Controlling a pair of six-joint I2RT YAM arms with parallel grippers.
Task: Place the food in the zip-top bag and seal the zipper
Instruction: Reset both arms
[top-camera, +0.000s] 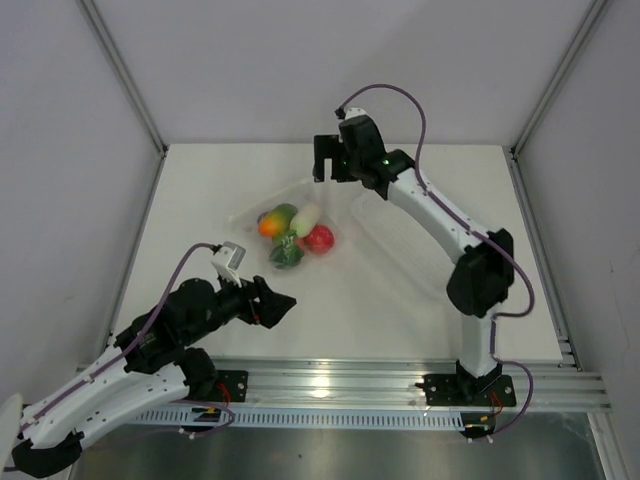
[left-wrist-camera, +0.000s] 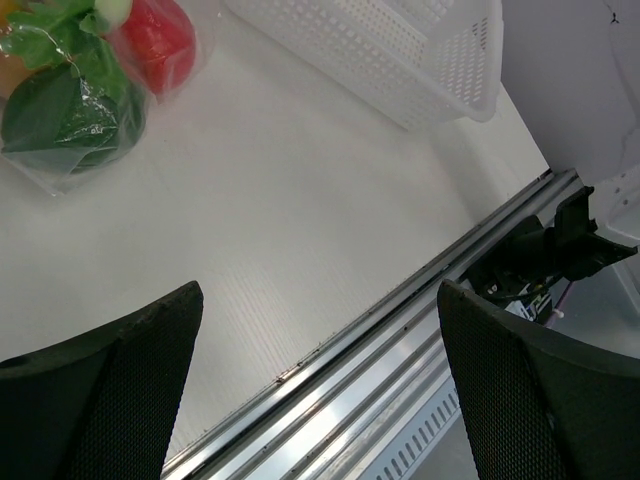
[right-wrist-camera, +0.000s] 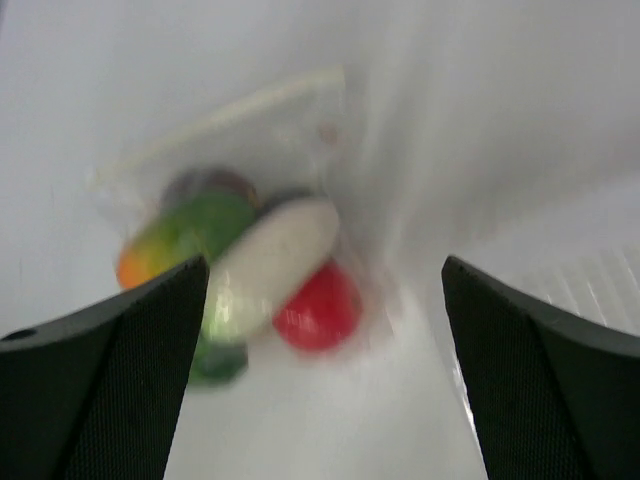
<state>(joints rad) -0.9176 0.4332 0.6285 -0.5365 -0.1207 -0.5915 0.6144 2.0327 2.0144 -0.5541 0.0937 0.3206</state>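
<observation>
At centre frame, the zip-top bag holds the food; my left gripper and right gripper are both spread wide, empty. If the zipper is only part-pressed, a careless nudge could spill fruit.

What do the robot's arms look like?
The left arm and right arm have white tubes with chunky black joints. A purple cable loops along each. The fingers are black, wide and dotted. A green light glows on the right arm.
</observation>
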